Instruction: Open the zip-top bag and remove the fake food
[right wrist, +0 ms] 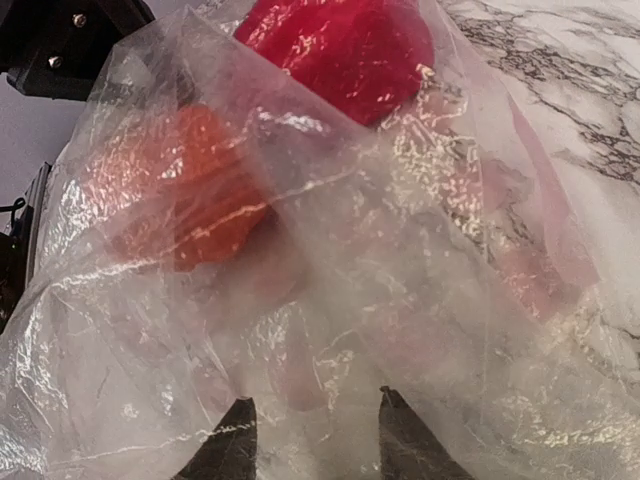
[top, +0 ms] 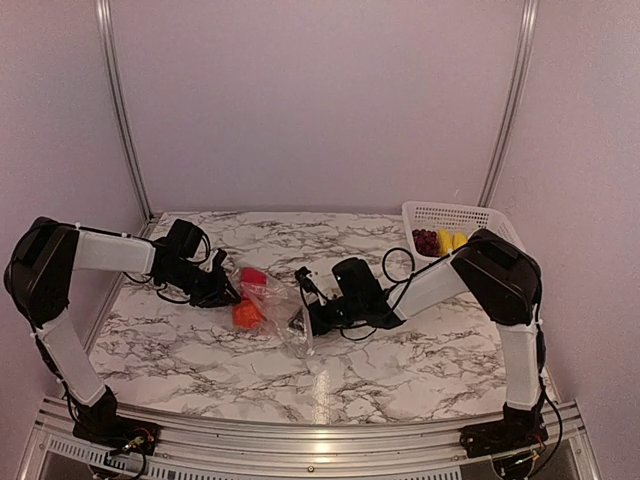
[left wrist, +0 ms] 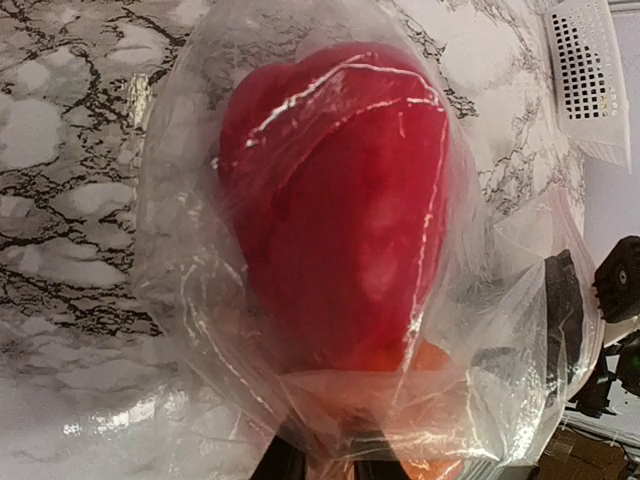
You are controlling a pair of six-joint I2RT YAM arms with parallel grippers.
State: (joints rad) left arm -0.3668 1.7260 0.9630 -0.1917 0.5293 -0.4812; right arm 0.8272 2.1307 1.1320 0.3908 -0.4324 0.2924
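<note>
Free room and obstructions, as I read them from my console. The zip-top bag (top: 280, 300) sits mid-table, hemmed in by the left gripper (top: 228, 292) on one side and the right gripper (top: 305, 305) on the other. Both touch it, so I see no sideways entry. The right gripper's fingers (right wrist: 228, 445) stand apart, with film draped over them. The bare marble table (top: 200, 350) lies open in front of and beyond the bag. The white basket (top: 455, 215) fills the far right corner, and the right forearm (top: 430, 285) lies across the approach to it.
</note>
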